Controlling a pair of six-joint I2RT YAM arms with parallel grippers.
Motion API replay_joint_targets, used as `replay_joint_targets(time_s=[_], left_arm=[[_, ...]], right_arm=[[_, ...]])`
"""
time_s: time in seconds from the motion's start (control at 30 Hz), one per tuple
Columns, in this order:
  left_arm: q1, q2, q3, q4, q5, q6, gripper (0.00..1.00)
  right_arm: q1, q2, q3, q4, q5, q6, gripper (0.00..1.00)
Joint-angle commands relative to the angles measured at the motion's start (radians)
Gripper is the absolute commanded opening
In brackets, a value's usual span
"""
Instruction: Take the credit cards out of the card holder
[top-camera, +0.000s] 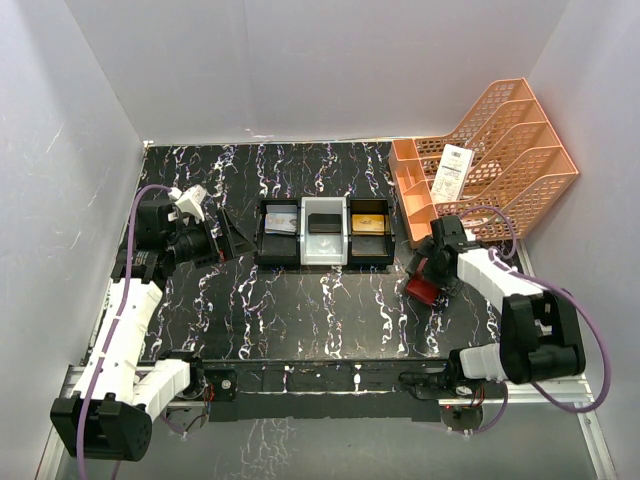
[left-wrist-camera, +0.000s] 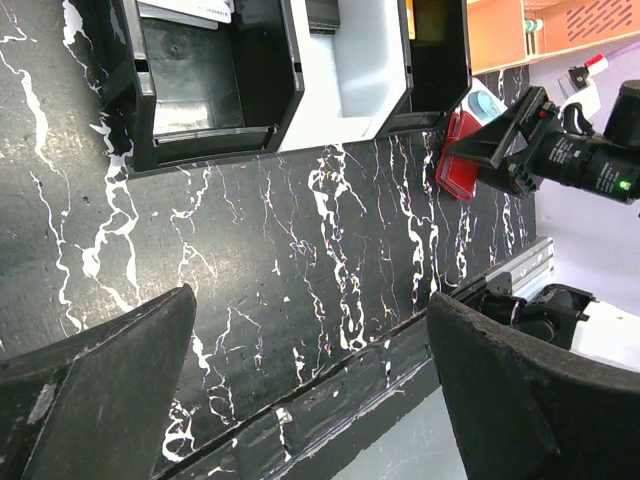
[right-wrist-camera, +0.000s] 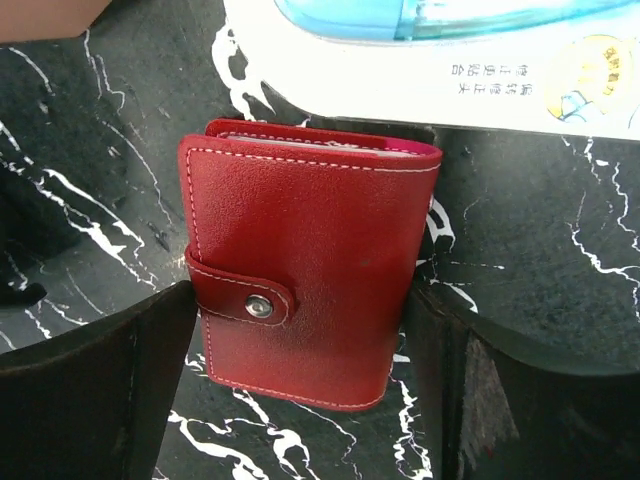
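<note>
The right gripper (right-wrist-camera: 300, 320) is hovering wide open over the closed red card holder (right-wrist-camera: 320, 220) — which is lying directly between its jaws, snap tab (right-wrist-camera: 245, 300) fastened (any cards inside are hidden) — so it should be closing squarely on the long edges, while the left gripper (left-wrist-camera: 310, 340) is hanging open and empty.

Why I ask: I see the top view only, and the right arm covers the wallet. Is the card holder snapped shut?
Observer: Yes, the card holder lies folded, its snap tab fastened.
Operator: Is the right gripper gripping it?
Observer: No, the right gripper is open, one finger on each side of it.
Operator: Anything close by?
Observer: A white and blue packet lies just past its far edge.
</note>
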Motion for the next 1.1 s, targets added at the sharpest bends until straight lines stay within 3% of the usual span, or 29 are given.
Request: replay_joint_targets(time_s=[0.0,0.27,0.47,0.57,0.73,1.07], left_arm=[[0.007,-0.006,-0.002,0.006,0.055,0.005,0.99],[0.006,0.011,-0.023,0.043,0.091,-0.007,0.99],[0.006,0.016,-0.038,0.069,0.109,-0.02,0.99],[0.006,0.02,-0.043,0.079,0.126,-0.026,0.99],[0.006,0.024,-0.045,0.093,0.144,-0.031,0.99],[0.003,-0.01,-0.042,0.071,0.205,-0.043,0.99]], right_arm=[[-0.008,-0.097,-0.123,0.072,-0.146,0.063,0.78],[0.004,-0.303,-0.226,0.016,-0.284,0.118,0.65],[0.021,-0.489,-0.231,-0.114,-0.337,0.167,0.65],[0.026,-0.554,-0.226,-0.144,-0.44,0.139,0.73],[0.027,-0.535,-0.116,-0.236,-0.447,0.068,0.83],[0.027,-0.313,0.059,-0.204,-0.17,0.009,0.83]])
